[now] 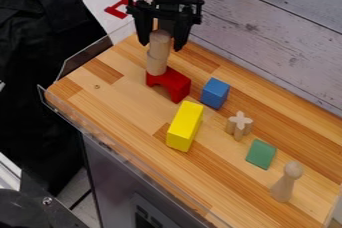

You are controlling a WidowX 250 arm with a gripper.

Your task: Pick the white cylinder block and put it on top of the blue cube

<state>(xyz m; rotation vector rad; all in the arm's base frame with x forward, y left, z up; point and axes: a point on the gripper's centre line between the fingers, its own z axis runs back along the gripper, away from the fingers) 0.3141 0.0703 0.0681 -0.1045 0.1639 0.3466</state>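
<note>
I have my black two-finger gripper (161,45) open, apparently gripping nothing, with the pale wooden cylinder block (159,47), long axis near upright, between its fingertips, and the blue wooden cube (215,93) lower, to its right in view, nearer the camera

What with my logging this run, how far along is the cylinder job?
Done: the gripper is in place, open around the upper cylinder. In hand: seemingly nothing, as a gap shows beside that cylinder. Left: closing on it, lifting it and setting it on the blue cube, whose top bears no cylinder.
</note>
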